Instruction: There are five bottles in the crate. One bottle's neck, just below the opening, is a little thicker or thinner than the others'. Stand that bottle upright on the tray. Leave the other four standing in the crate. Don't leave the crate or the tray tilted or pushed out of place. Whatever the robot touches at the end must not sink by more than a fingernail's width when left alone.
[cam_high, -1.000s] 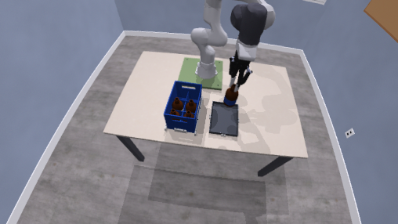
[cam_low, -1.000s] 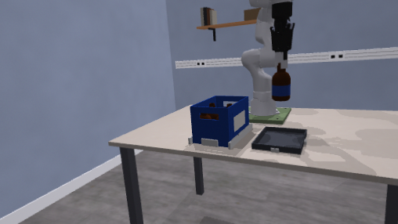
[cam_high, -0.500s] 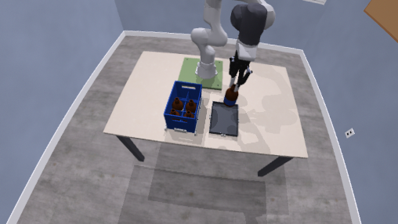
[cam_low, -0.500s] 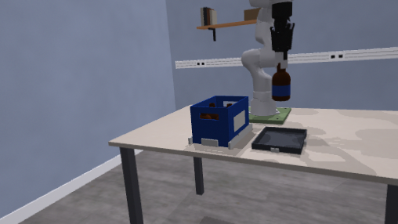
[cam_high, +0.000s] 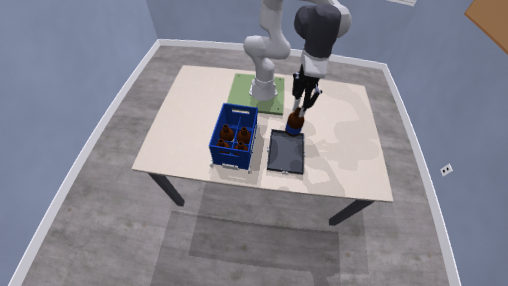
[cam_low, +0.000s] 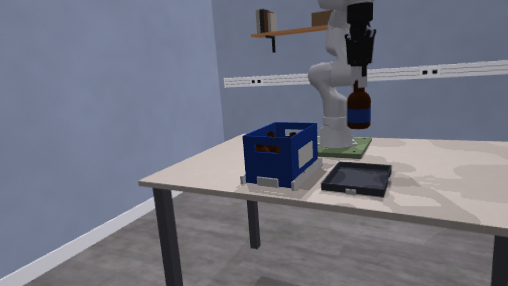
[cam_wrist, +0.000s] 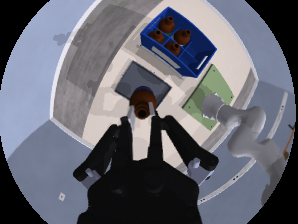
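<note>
The gripper (cam_high: 299, 109) (cam_low: 358, 80) (cam_wrist: 142, 112) is shut on the neck of a brown bottle (cam_high: 295, 122) (cam_low: 359, 105) (cam_wrist: 143, 97) with a blue label. The bottle hangs upright, well above the table by the tray's back side. Its base is clear of the black tray (cam_high: 286, 152) (cam_low: 357, 177) (cam_wrist: 132, 75), which lies flat. The blue crate (cam_high: 231, 161) (cam_low: 270, 167) (cam_wrist: 189, 70) stands level and holds the other brown bottles (cam_high: 226, 134) (cam_wrist: 183, 36), upright in their compartments. The fingers hide part of the held neck; neck thicknesses are too small to compare.
The crate stands beside the tray, with a narrow gap between them. Pale brackets (cam_low: 267, 181) sit at the crate's foot. The robot's base stands on a green plate (cam_high: 240, 90) (cam_low: 362, 147) (cam_wrist: 197, 95) behind crate and tray.
</note>
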